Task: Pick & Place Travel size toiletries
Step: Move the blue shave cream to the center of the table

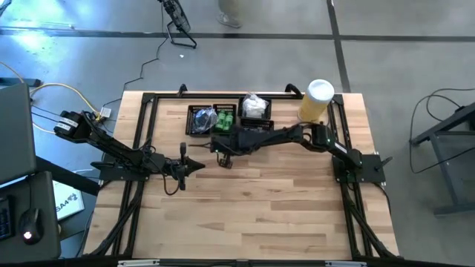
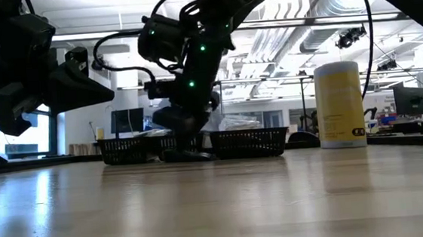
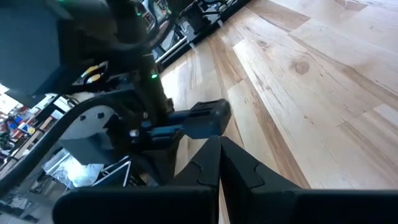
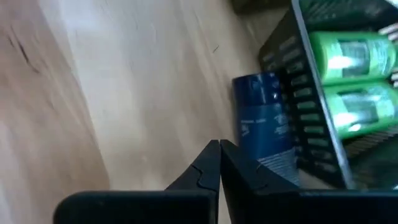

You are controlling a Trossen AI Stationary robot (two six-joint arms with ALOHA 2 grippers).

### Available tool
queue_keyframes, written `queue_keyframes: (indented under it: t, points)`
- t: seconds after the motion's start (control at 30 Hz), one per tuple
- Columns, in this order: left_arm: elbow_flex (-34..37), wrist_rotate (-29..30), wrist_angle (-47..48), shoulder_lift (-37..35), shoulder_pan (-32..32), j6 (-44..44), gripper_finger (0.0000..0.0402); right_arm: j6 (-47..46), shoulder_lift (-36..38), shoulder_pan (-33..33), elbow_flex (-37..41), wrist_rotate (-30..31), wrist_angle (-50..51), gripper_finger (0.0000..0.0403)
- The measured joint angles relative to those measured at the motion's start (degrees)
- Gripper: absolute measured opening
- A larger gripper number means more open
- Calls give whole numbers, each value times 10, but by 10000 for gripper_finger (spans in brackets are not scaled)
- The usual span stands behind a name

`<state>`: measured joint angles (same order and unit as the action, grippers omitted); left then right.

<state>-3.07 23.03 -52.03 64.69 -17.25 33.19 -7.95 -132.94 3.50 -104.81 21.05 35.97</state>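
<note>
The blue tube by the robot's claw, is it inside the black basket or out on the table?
Out. The blue tube lies on the bare wood, right beside the black mesh tray, outside its wall. The green tubes lie inside it.

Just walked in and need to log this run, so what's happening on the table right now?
The right arm reaches across to the black mesh trays at the back of the table. Its right end effector is shut and holds nothing, hovering beside a dark blue tube that lies on the wood against the tray of green tubes. The left end effector is also shut and empty, waiting over the table's left side. A yellow cylinder stands at the back right.
</note>
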Motion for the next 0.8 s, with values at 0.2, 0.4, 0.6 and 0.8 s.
queue_keyframes:
  t: [0.2, 0.4, 0.6, 0.8]
  points:
    - [0, 0, 6, 0, 0, 0, 0, 52, 0, 4, 0, -2, -19, 43]
    - [0, 3, 13, 0, 0, 1, 0, 95, 0, 6, 0, -14, -37, 135]
    - [0, 4, 17, 0, 0, 2, 0, 96, 0, 21, 0, -20, -50, 193]
    - [0, 5, 30, 0, 0, 2, 0, 97, -2, 36, 0, -48, -60, 205]
